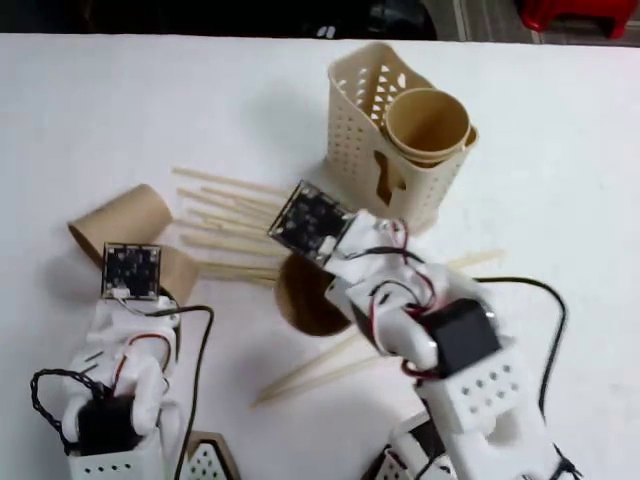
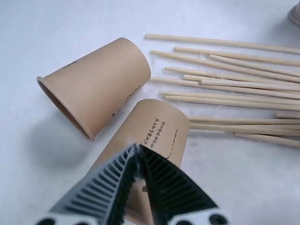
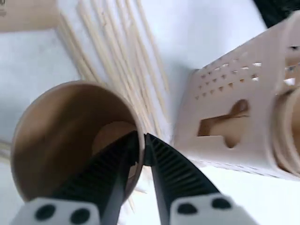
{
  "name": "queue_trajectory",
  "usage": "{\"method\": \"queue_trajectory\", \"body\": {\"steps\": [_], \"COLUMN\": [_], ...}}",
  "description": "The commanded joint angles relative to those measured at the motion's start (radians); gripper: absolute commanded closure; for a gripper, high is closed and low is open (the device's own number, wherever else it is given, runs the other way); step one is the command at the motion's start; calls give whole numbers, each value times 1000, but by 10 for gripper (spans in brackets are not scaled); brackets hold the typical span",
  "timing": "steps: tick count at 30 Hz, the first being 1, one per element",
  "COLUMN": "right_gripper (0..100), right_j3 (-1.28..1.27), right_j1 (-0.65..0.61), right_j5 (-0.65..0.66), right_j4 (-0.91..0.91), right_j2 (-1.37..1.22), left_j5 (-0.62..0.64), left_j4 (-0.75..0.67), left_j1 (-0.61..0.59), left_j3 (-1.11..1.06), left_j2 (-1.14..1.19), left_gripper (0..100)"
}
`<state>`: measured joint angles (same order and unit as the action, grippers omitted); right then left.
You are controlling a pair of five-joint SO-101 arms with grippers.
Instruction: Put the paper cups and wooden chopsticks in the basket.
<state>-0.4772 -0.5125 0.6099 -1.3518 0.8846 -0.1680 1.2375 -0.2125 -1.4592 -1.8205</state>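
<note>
A cream perforated basket (image 1: 372,120) stands at the back right with paper cups (image 1: 428,125) nested in it. My right gripper (image 3: 142,138) is shut on the rim of a brown paper cup (image 3: 61,136), one finger inside and one outside; from above this cup (image 1: 300,298) hangs just in front of the basket. Wooden chopsticks (image 1: 225,225) lie fanned out mid-table, with a few more (image 1: 315,372) nearer the front. My left gripper (image 2: 139,152) is shut, with its tips over a lying paper cup (image 2: 161,126). Another cup (image 2: 96,84) lies beside it.
The right arm's body and cables (image 1: 470,350) cover the front right. A small wood-edged white piece (image 1: 207,460) sits at the front edge between the arms. Bare white table (image 1: 120,110) stretches across the back left.
</note>
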Motion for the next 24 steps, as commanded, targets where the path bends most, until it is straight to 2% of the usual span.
{"method": "queue_trajectory", "body": {"steps": [1, 6, 17, 24], "right_gripper": [977, 977, 977, 977], "right_j3": [169, 293, 316, 318], "right_j1": [48, 150, 323, 437], "right_j5": [-29, -77, -209, -298], "right_j4": [-27, 31, 360, 481], "right_j2": [-2, -2, -7, -179], "left_j5": [-12, -12, -12, -12], "left_j4": [-28, -28, -28, -28], "left_j1": [-10, -10, -10, -10], "left_j3": [5, 5, 3, 3], "left_j2": [-5, -5, -5, -5], "left_gripper": [973, 973, 973, 973]}}
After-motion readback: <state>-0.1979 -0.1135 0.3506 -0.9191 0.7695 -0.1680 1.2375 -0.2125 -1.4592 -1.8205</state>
